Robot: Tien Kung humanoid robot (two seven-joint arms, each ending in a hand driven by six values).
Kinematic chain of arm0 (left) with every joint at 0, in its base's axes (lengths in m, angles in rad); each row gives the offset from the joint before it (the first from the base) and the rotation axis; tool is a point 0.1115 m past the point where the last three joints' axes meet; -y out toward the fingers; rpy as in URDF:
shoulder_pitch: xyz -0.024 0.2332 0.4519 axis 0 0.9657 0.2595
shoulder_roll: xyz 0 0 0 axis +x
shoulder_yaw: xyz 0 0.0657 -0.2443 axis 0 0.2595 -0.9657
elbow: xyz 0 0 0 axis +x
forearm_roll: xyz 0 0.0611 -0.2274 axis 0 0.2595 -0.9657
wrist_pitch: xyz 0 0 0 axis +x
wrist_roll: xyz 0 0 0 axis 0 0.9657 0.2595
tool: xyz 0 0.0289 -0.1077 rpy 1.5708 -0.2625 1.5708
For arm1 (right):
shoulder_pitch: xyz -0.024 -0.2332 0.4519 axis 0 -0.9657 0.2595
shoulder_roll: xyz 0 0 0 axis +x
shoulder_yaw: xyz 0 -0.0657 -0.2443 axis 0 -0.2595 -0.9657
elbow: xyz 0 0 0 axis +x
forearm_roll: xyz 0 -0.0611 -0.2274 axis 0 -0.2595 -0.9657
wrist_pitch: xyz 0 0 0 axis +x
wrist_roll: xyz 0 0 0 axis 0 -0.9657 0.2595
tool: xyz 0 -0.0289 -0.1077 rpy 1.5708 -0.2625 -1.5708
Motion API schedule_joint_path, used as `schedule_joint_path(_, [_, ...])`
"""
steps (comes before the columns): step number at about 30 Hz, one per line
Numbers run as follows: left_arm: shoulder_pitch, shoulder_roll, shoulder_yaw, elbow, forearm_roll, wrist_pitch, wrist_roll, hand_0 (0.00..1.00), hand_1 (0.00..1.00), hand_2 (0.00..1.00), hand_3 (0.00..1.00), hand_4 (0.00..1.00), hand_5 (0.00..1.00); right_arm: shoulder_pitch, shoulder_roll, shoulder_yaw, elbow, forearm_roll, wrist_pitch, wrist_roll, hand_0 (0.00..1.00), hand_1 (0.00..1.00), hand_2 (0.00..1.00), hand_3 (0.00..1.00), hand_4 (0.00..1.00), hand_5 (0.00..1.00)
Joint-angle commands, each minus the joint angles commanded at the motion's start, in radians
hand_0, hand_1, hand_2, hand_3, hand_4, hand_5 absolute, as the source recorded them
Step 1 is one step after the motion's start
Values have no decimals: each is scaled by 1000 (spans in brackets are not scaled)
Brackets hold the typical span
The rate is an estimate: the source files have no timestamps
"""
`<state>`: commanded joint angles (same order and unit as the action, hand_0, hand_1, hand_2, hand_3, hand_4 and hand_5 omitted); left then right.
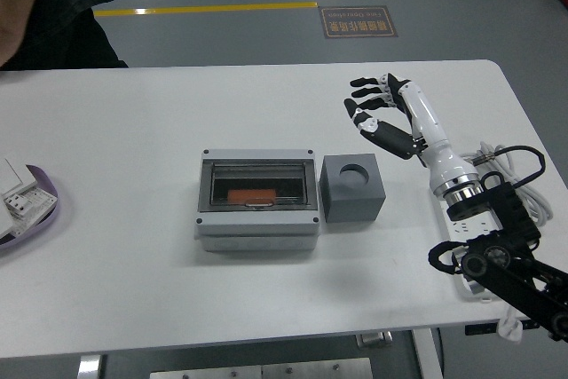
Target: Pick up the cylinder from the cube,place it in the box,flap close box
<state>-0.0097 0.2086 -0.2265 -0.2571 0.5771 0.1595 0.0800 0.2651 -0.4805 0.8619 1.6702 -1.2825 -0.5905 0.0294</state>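
Starting at the far left edge of the white worktop (pixel 124 122), a purple-rimmed tray (pixel 35 210) carries white blocky parts and is partly cut off by the frame. At the top left corner a person in a dark sleeve (pixel 53 6) leans in at the far side, with no hand over the worktop. Near the middle sits the grey box (pixel 257 228), its smoked clear flap (pixel 257 182) lying flat and shut over the opening. Through the flap an orange cylinder (pixel 250 194) shows, lying on its side inside the box. Just beside the box on its right, touching or almost touching, stands the dark grey cube (pixel 353 188), a round socket in its top face. Further right, the right hand (pixel 383 113) hovers above the worktop beyond the cube, its black-and-white fingers (pixel 364 93) spread loosely and holding nothing. Under the forearm lies a white power strip (pixel 470 228) with its coiled white cable (pixel 519 166).
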Motion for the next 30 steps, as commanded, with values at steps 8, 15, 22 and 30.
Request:
schedule_joint_path(8, [-6, 10, 16, -2, -9, 1, -9, 509, 549, 555, 594, 713, 154, -76, -2, 59, -61, 267, -10, 212, 606, 562, 608, 630, 705, 415])
schedule_joint_path(15, [-12, 23, -6, 0, 22, -4, 1, 509, 549, 554, 595, 713, 154, -90, 5, 81, -103, 478, -15, 378, 599, 567, 612, 626, 698, 411])
schedule_joint_path(22, [-15, 34, -18, -1, 41, -8, 8, 509, 549, 553, 594, 712, 156, -108, 18, 91, -129, 639, -9, 482, 600, 576, 600, 614, 705, 406])
schedule_joint_path(30, [-22, 53, -31, -3, 64, -14, 14, 509, 549, 553, 594, 713, 156, -129, 30, 100, -163, 697, -21, 485, 598, 581, 594, 605, 702, 405])
